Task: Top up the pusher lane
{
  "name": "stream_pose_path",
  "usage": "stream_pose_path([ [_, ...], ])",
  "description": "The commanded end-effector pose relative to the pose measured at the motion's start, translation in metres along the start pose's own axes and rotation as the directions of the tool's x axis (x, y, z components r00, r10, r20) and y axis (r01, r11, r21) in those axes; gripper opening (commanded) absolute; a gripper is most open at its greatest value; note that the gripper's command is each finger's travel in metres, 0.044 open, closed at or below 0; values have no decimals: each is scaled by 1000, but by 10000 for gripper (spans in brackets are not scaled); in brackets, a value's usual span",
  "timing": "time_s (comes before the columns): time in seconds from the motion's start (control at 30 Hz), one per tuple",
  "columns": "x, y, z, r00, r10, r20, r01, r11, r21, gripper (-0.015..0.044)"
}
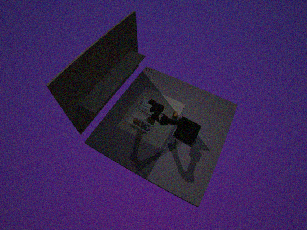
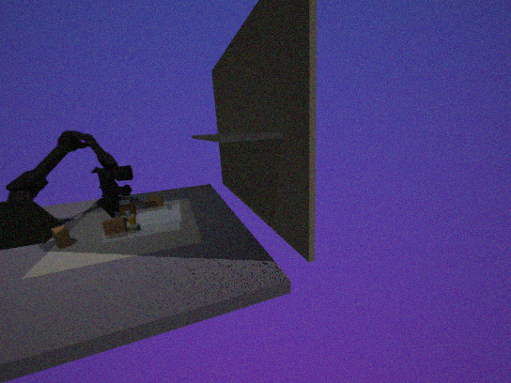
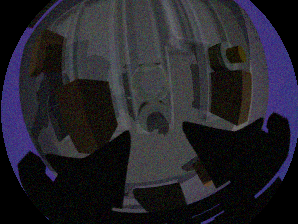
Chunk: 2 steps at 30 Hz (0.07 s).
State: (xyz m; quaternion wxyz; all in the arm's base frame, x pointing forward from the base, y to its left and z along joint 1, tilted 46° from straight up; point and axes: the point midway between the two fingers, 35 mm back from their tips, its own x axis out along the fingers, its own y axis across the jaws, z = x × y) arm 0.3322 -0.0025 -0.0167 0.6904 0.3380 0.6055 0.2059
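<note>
Dim light. In the wrist view two round, greyish jars stand in a row between the lane's pale rails: the rear jar (image 3: 150, 81), and the front jar (image 3: 156, 120) with a dark patch on its top. They look close together; whether they touch is unclear. My gripper (image 3: 156, 130) (image 2: 113, 213) is open, its dark fingertips apart on either side of the front jar's near end, touching nothing that I can make out. In the top view the arm hides the fingertips. The pusher plate and the low front stop cannot be made out clearly.
Brown block-like things stand left (image 3: 87, 112) and right (image 3: 229, 95) of the lane, another far left (image 3: 47, 52). A yellow-topped item (image 3: 235, 54) (image 2: 131, 221) is beyond the right one. An orange-brown block (image 1: 175, 114) (image 2: 61, 236) stands near the arm base. A tall panel (image 1: 96, 59) (image 2: 268, 122) rises beyond the table.
</note>
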Motion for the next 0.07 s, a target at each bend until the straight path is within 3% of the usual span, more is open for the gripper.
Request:
stream_pose_path([
  [0.0, 0, -1, -17, 1000, 1, -5, -1, 1000, 5, 306],
  [0.03, 0, -1, -20, 1000, 1, -5, -1, 1000, 5, 306],
])
